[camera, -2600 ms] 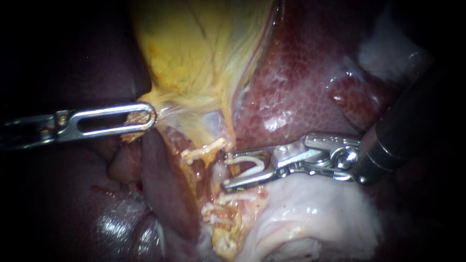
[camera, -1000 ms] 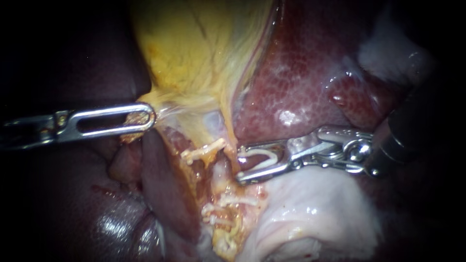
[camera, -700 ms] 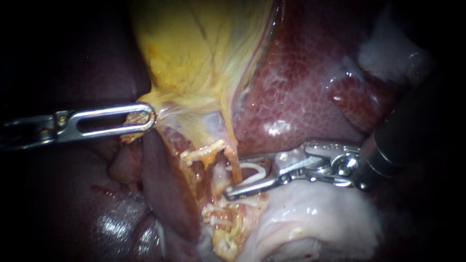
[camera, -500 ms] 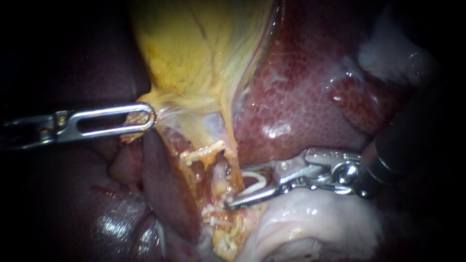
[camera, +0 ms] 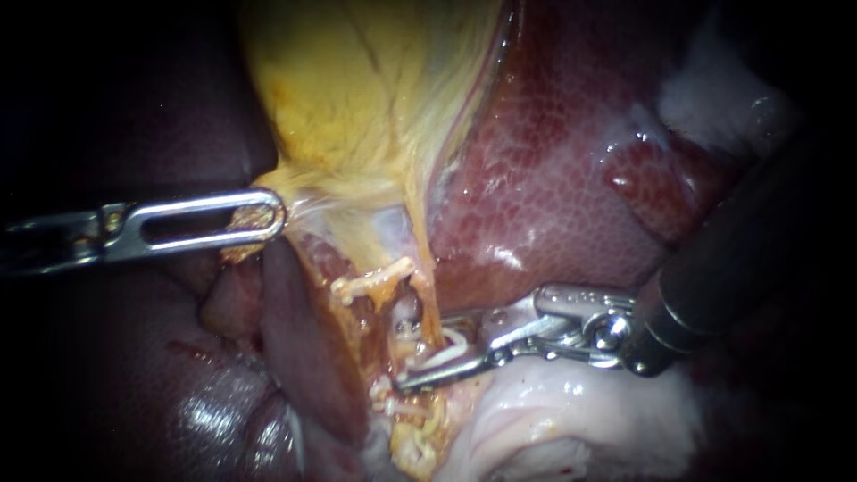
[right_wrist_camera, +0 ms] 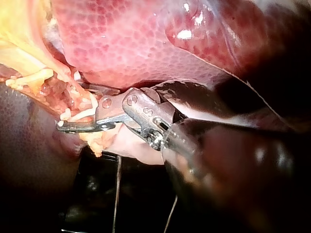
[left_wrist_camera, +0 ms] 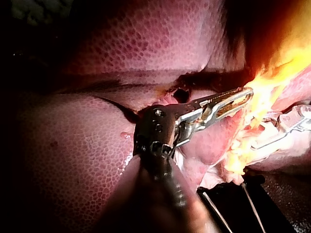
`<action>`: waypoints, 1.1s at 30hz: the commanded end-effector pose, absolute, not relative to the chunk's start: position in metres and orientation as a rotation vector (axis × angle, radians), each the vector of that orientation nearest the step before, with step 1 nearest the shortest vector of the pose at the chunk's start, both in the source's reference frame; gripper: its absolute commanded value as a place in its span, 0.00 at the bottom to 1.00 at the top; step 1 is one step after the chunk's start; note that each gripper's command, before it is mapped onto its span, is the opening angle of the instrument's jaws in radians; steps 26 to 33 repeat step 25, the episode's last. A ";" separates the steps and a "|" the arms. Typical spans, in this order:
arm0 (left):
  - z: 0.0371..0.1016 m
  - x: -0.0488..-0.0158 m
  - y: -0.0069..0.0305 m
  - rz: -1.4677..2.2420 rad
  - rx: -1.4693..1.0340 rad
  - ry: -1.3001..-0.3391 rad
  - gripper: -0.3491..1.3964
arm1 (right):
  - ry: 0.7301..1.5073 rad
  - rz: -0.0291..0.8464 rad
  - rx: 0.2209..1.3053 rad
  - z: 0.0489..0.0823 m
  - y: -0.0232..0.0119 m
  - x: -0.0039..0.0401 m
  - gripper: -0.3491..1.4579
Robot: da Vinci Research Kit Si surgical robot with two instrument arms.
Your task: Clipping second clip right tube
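The white clip is held between the jaws of the right instrument, which stand wide open around it and are not yet squeezed on it. Its long axis lies along the jaws, nearly level in the endoscope view. The open end is pointed toward the view's left and slightly down, across the pale tube below the gallbladder. The jaws of the left instrument are clamped on the gallbladder's lower edge.

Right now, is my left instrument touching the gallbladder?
Touching: the endoscope view shows the left instrument clamped on the yellow lower edge of the gallbladder.
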State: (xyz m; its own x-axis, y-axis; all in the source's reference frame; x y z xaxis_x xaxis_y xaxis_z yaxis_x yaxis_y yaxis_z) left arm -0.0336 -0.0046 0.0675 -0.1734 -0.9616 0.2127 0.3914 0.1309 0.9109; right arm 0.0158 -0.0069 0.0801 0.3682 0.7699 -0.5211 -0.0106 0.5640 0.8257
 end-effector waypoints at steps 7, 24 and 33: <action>0.0675 -0.0336 -0.0047 -1.385 0.686 -1.143 0.00 | 1.066 0.533 0.958 0.0793 -0.0066 0.0146 0.06; 0.0674 -0.0336 -0.0046 -1.385 0.686 -1.143 0.00 | 1.053 0.543 0.955 0.0799 -0.0066 0.0141 0.00; 0.0674 -0.0336 -0.0046 -1.385 0.686 -1.143 0.00 | 1.055 0.550 0.947 0.0799 -0.0065 0.0141 0.09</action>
